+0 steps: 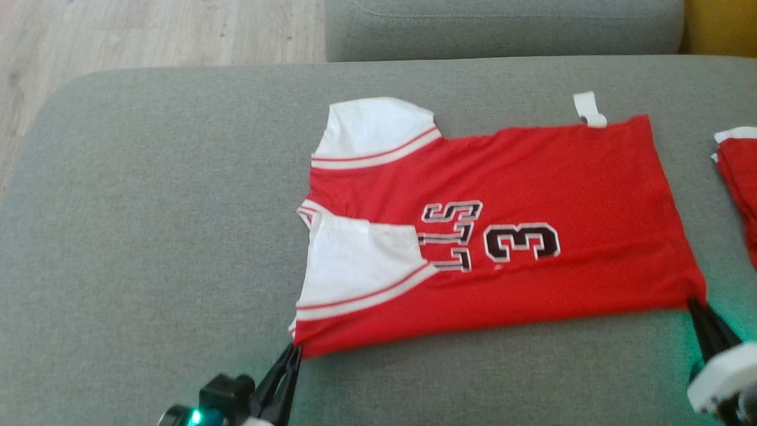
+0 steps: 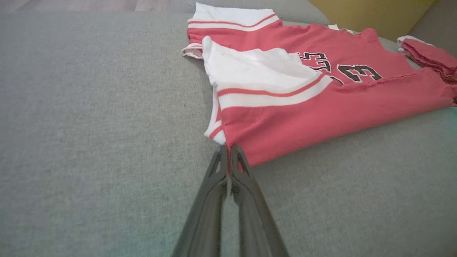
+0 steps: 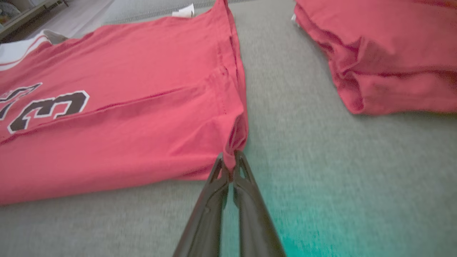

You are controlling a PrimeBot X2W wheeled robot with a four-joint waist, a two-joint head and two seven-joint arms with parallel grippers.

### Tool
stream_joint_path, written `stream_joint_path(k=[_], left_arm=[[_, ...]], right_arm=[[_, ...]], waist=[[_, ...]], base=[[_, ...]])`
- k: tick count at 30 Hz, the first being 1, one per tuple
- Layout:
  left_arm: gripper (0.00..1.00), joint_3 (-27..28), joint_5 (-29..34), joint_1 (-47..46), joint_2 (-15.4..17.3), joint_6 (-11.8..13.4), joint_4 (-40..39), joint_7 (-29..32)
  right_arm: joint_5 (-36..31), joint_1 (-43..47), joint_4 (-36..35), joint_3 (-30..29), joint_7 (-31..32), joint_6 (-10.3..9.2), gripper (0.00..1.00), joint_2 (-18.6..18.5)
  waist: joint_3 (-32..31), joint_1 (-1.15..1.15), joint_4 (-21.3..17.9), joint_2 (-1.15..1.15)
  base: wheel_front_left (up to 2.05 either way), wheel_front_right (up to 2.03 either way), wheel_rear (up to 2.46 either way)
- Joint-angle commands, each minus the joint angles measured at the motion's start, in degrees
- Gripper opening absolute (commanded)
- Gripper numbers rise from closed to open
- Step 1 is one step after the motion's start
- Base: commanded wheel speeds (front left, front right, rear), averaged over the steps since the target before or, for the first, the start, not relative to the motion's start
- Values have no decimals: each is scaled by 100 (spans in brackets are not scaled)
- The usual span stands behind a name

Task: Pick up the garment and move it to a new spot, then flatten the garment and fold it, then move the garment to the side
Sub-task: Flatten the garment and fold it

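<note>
The jersey (image 1: 532, 177) lies flat on the grey cushion (image 1: 148, 236), right of the middle. It is red with white sleeves and has its near side folded in. Its collar end points left, its hem right, and a dark "3" with letters sits at the centre.

The left gripper (image 1: 293, 355) is clenched on the near corner at the sleeve end. The left wrist view shows its tips (image 2: 228, 151) pinched together with a sliver of red between them. The right gripper (image 1: 693, 305) is clamped on the near hem corner, and its wrist view shows a bunch of red cloth caught between the tips (image 3: 228, 159).

A white tag (image 1: 588, 109) sticks out past the far hem corner. To the right, apart from the jersey, is a second red garment (image 1: 739, 183), cut off by the head view's edge. The right wrist view shows it as a thick folded stack (image 3: 385, 53).

Behind the cushion are a back cushion (image 1: 502, 23), wood floor (image 1: 148, 29) and something yellow (image 1: 721, 26), too cropped to identify. Nothing lies on the jersey. The letters beside the "3" are partly covered by the near sleeve, and both wrist views are blurred.
</note>
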Motion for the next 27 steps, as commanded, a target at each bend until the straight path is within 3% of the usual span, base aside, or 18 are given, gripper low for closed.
stream_joint_path(k=[1, 7, 13, 14, 15, 16, 17, 23, 27], left_arm=[[0, 173, -5, -90, 215, 73, -191, 6], [0, 110, 9, 96, 439, 175, -521, 125], [0, 79, -61, 190, 638, 222, -740, 348], [0, 75, -71, 189, 654, 221, -741, 376], [4, 71, -96, 189, 659, 205, -740, 406], [46, 58, -116, 183, 664, 187, -732, 448], [100, 34, -124, 161, 669, 165, -725, 507], [100, 127, -74, -222, 680, 58, -809, 563], [100, 342, 141, -1177, 854, -211, -937, 758]], right_arm=[[45, 152, -149, 4, -68, -5, 0, -285], [-11, 832, -621, -346, -46, -5, 0, -345], [-303, 1363, -1116, -782, 208, -5, 3, -157], [-359, 1427, -1192, -844, 270, -5, 38, -115], [-418, 1480, -1264, -916, 321, -5, 91, -80], [-490, 1517, -1319, -1032, 344, -5, 100, -44], [-574, 1546, -1382, -1159, 366, -5, 100, -2], [-846, 1651, -1967, -1593, 513, -5, 100, 160], [-1126, 1603, -2458, -1976, 613, -5, 100, 280]], waist=[[8, 1, 27, 0], [49, 1, 62, 0], [95, 1, -10, 0], [103, 1, -24, 0], [111, 1, -36, 0], [116, 1, -51, 0], [122, 1, -62, 0], [215, 1, -142, 0], [427, 1, -226, 0]], base=[[0, 0, 0], [0, 0, 0], [0, 0, 0], [0, 0, 0], [0, 0, 0], [0, 0, 0], [0, 0, 0], [0, 0, 0], [0, 0, 0]])
